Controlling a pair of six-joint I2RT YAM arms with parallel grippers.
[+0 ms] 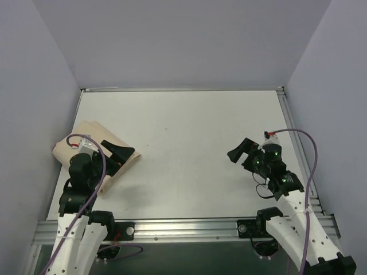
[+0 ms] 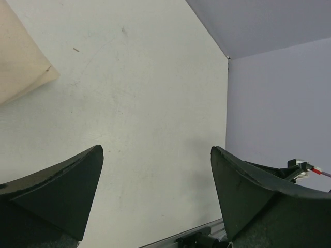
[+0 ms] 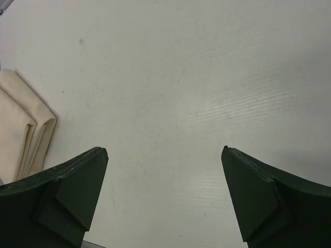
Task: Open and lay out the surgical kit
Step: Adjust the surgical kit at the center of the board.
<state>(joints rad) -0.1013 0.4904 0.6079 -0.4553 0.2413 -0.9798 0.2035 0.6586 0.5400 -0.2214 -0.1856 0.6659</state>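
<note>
Beige cloth is the first thing to find in the top view. One folded wrap [image 1: 61, 150] lies on the white counter [image 1: 183, 126], far to the left and close to the left wall. The left arm [image 1: 83, 169] leans over it, and the left jaws are spread wide by its right side. The right arm [image 1: 275, 172] is well apart on the other side. The right jaws are spread wide too and hold nothing. I count one wrap and two arms. I see no tray and no scissor tools, so they may be inside the folds.

The left wrist view shows only one corner of the wrap [image 2: 20, 57], up in the top left. Between the left jaws there is just bare counter [image 2: 155, 103]. They pinch nothing.

The right wrist view shows the wrap [image 3: 20, 129] at the left edge, with a few layers stacked on each other. Bare counter [image 3: 170, 77] fills the gap between the right jaws.

Here is what could go wrong. If the jaws grab too many layers at once, the whole bundle may lift up and not open. If they pull too fast, hard things inside could slide out and fall. The wrap is also near the wall, so there is little room to spread it that way.
</note>
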